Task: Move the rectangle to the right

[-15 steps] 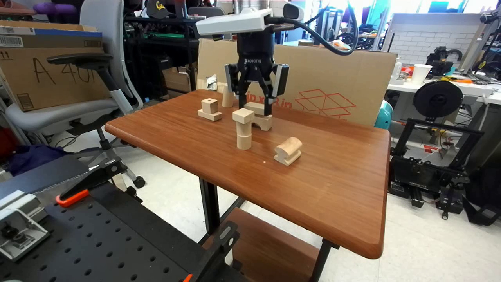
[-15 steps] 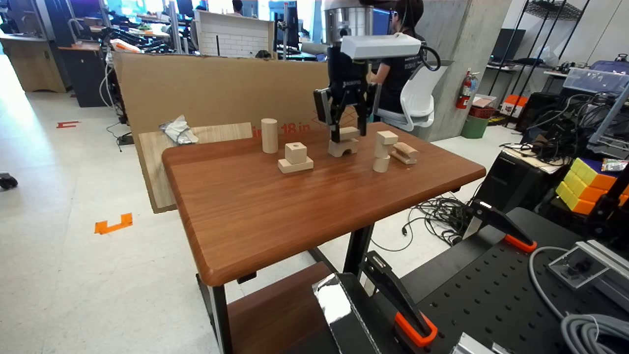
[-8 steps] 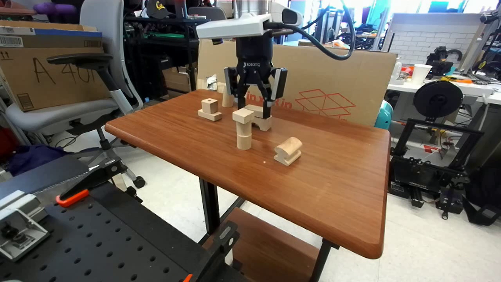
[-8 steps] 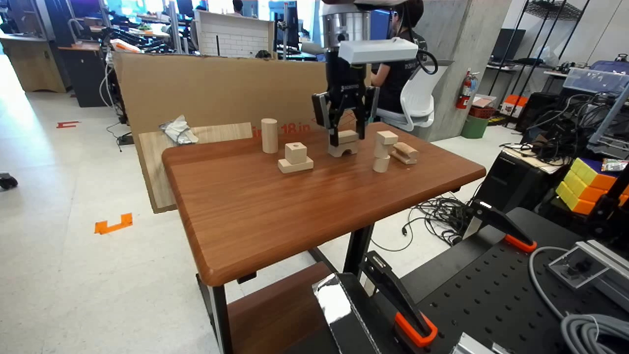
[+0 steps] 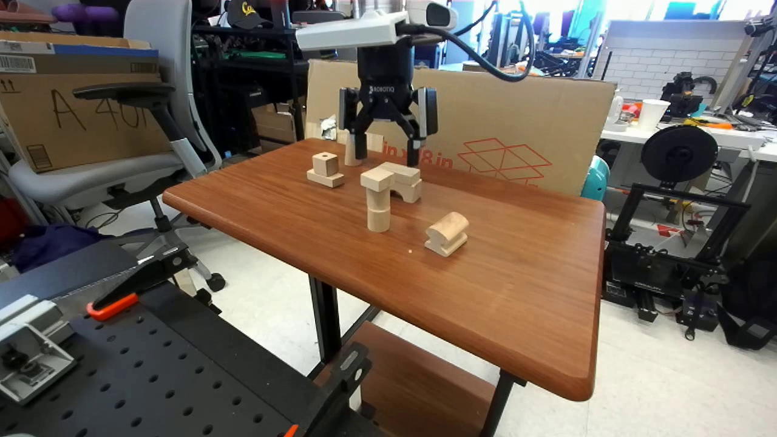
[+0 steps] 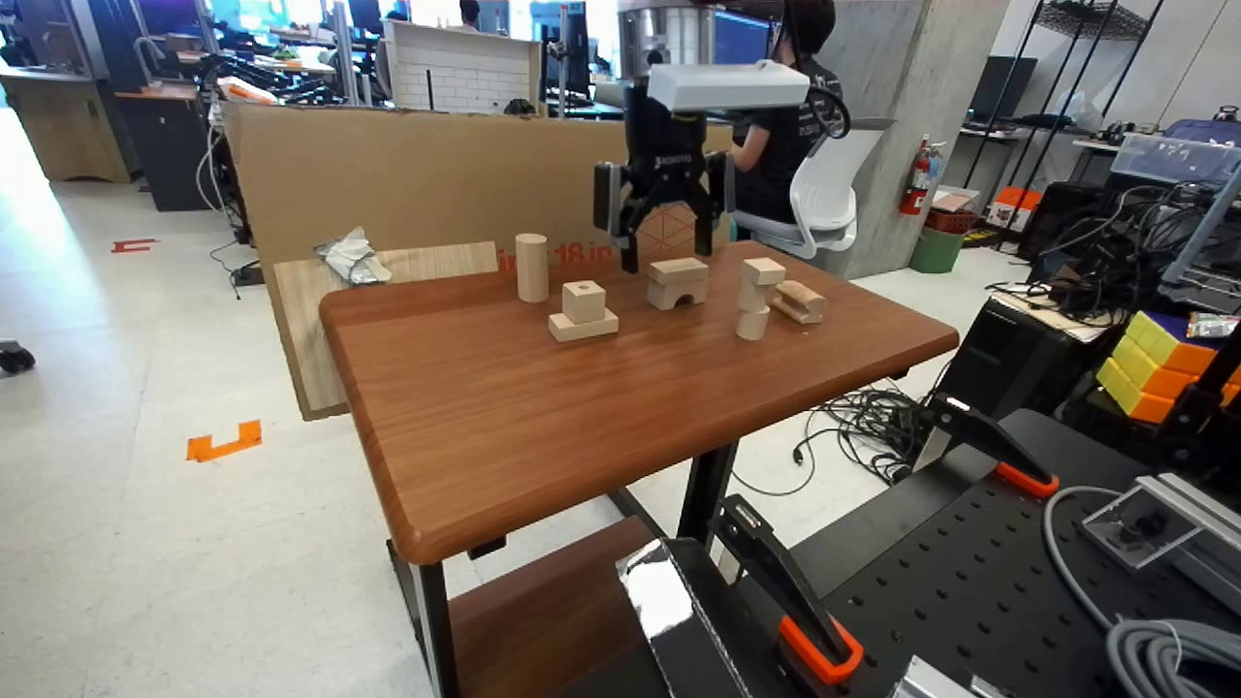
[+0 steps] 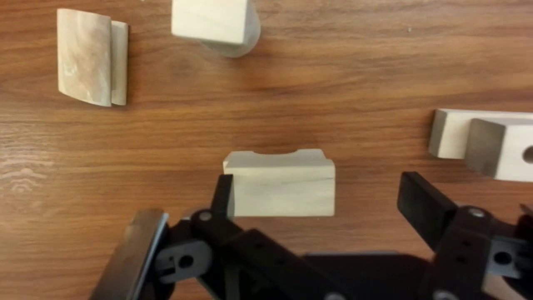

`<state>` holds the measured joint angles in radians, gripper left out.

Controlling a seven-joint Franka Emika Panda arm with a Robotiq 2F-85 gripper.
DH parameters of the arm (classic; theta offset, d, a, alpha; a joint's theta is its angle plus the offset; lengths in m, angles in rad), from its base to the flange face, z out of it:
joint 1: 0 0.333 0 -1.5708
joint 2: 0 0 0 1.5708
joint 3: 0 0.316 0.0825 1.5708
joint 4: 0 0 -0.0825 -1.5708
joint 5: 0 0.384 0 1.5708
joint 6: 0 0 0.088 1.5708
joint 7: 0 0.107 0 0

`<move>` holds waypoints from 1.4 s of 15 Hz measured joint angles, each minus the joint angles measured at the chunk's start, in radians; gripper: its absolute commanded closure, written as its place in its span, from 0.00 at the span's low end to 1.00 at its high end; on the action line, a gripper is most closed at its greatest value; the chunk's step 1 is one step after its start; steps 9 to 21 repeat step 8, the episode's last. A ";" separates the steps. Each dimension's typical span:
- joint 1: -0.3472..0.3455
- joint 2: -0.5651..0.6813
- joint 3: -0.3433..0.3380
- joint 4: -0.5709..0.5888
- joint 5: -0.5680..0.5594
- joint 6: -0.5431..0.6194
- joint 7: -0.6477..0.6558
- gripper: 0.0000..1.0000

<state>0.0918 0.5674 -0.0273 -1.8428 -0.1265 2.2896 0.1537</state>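
Observation:
The rectangle [image 5: 400, 172], a pale wooden block, lies flat on top of the arch block [image 5: 413, 192]. Both exterior views show this stack near the far side of the table, with the rectangle [image 6: 679, 269] roughly lined up over the arch. Just above it hangs my gripper [image 5: 387, 158], its fingers spread wide and holding nothing. Seen from the wrist, the rectangle [image 7: 285, 193] lies between the open jaws, nearer the left finger [image 7: 221, 191], which covers part of its left end. A wide gap separates it from the right finger [image 7: 422, 204].
A stacked cylinder tower [image 5: 379, 220] with a flat cap stands close to the arch. Near it lies a grooved block [image 5: 448, 233]. Across the table are a cube on a flat block [image 6: 584, 310] and a tall cylinder [image 6: 531, 268]. A cardboard sheet [image 5: 498, 121] stands behind the table.
The rectangle has come down slightly onto the arch block and been let go. My gripper has opened, risen and shifted a little left in both exterior views.

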 measured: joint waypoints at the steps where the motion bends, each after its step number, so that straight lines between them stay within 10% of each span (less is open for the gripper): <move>1: 0.006 -0.017 0.003 0.000 0.000 -0.003 0.013 0.00; 8: 0.055 -0.123 0.018 0.017 0.017 -0.199 0.128 0.00; 21: 0.055 -0.123 0.018 0.017 0.017 -0.199 0.128 0.00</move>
